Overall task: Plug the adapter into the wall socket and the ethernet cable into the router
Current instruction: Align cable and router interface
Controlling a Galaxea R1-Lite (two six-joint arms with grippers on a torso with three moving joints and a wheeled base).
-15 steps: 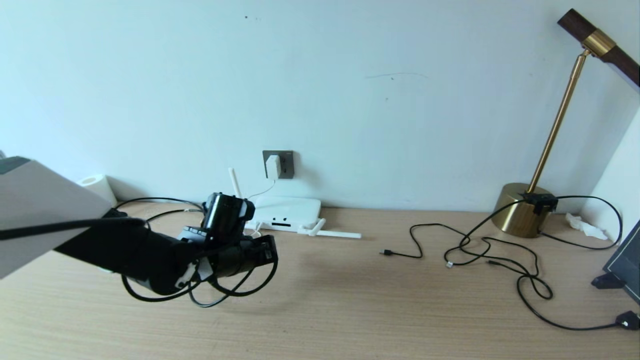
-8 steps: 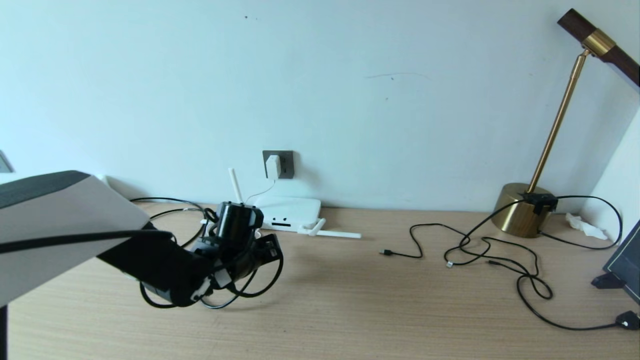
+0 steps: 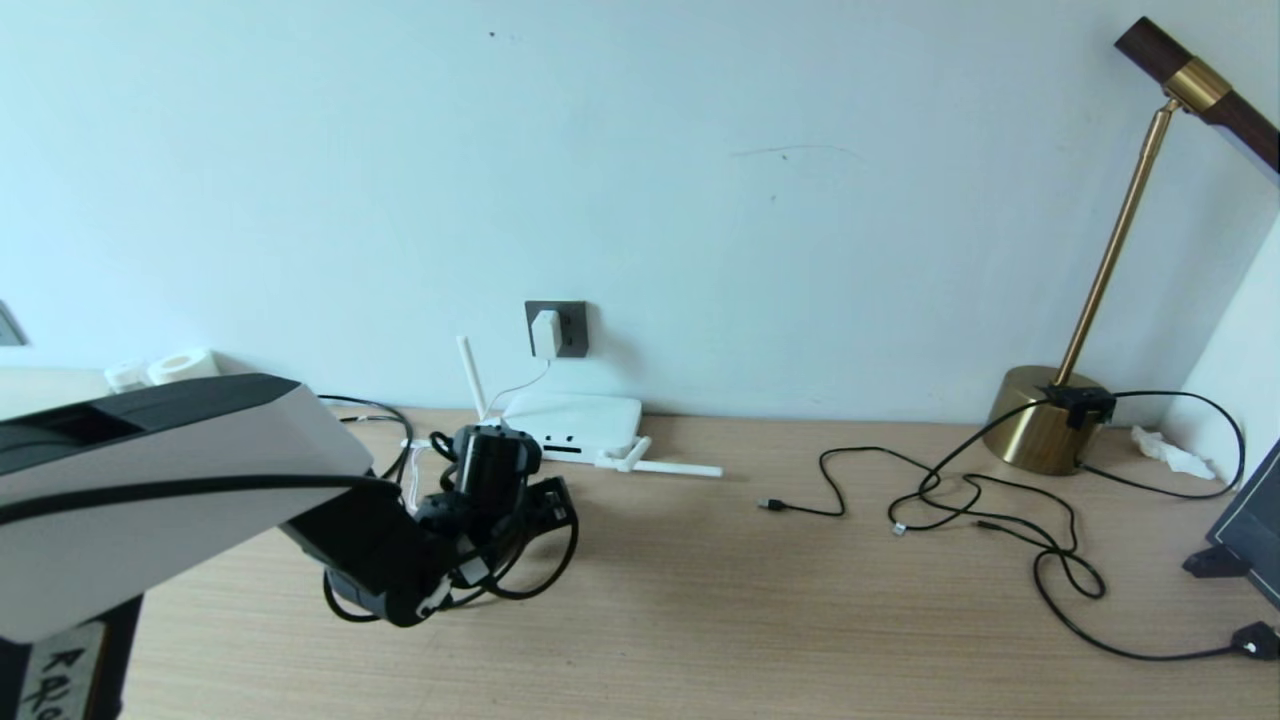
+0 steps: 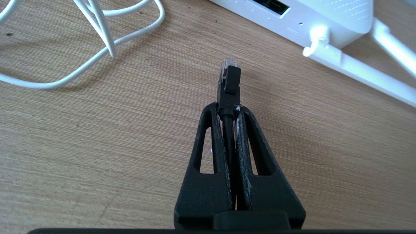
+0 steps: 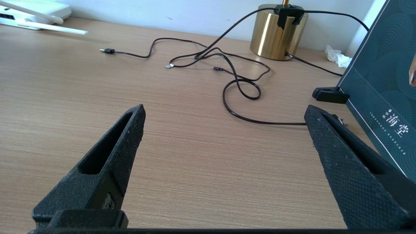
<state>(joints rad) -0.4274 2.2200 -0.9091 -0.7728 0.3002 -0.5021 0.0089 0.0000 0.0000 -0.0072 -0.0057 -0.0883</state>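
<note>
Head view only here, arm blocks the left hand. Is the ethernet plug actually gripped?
Observer: Yes. The left wrist view shows the left hand shut on the ethernet cable just behind its plug.
Operator: Plug seated in the router?
Observer: No. The tip is short of the router, with bare table between them.
Operator: Right hand?
Observer: The right hand is open and empty above the table.

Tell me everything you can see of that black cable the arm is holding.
The ethernet cable is glossy black, ending in a black plug with a clear plastic tip. The left end effector pinches it just behind the plug, which sticks out above the wooden table, aimed toward the router but not yet in it.
</note>
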